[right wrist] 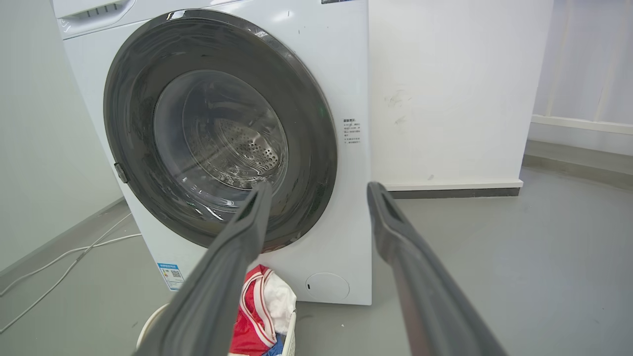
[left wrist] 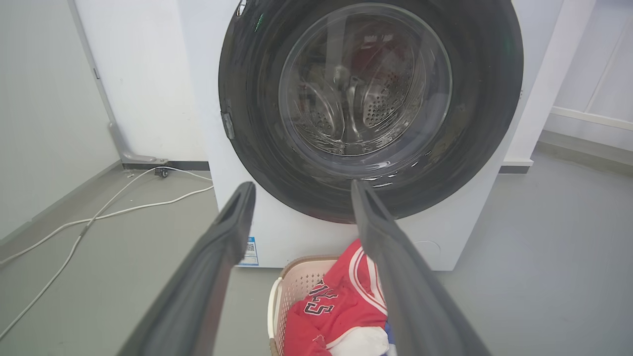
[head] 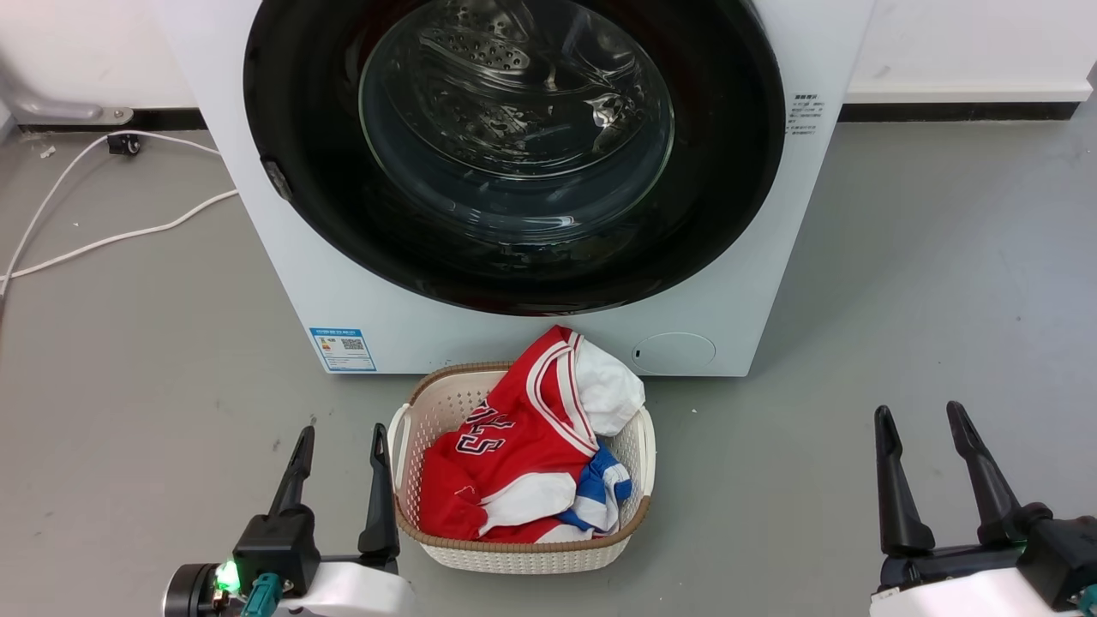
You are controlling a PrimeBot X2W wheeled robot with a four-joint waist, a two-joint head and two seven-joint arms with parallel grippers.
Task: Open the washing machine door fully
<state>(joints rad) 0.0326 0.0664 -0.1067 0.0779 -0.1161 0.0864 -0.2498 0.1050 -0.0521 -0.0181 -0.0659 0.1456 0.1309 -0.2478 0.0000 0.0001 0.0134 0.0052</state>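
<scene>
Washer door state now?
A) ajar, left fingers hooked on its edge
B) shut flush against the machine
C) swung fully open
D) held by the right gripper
B: the washing machine door lies flush on the white machine front. The left gripper and right gripper are open, short of it.

This is a laundry corner in a plain indoor utility room. A white front-loading washer [head: 300,257] with a round black door [head: 514,146] stands on a smooth grey floor [head: 926,300], backed by a bare white wall [right wrist: 445,89] edged with dark skirting [head: 960,110]. A blue-edged label [head: 343,349] with a QR code is stuck low on the washer's front. Just in front of the machine sits a pale plastic basket [head: 514,559] with a brown rim, holding a red-and-white jersey [head: 514,437] and other clothes. A white cable [head: 128,236] trails loose across the floor beside the washer. The light is even and flat.
</scene>
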